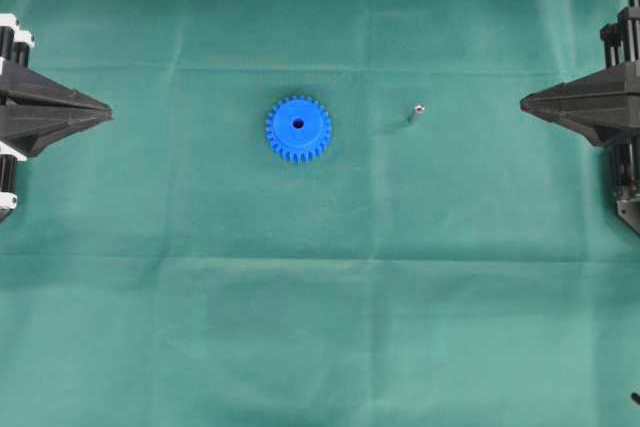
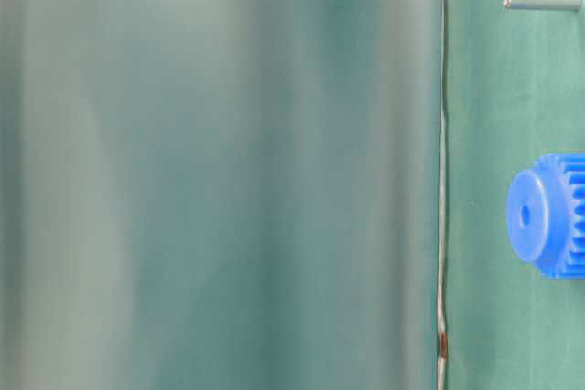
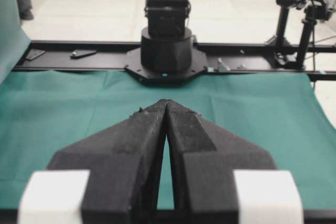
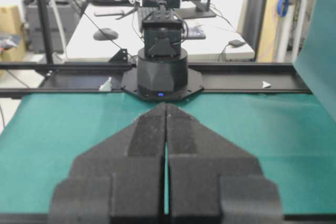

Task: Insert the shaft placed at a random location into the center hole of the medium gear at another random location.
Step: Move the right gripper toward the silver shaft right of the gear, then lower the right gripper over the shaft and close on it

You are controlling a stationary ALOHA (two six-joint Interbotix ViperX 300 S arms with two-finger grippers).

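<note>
Cloth (image 1: pixel 320 327), green and creased, covers the table beneath desks (image 4: pixel 157 30) beyond.

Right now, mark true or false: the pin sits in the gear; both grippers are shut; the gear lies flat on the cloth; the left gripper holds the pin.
1. The pin sits in the gear: false, it lies apart on the cloth.
2. Left gripper and right gripper are shut: true.
3. The gear lies flat on the cloth: true.
4. The left gripper holds the pin: false, it holds nothing.
</note>
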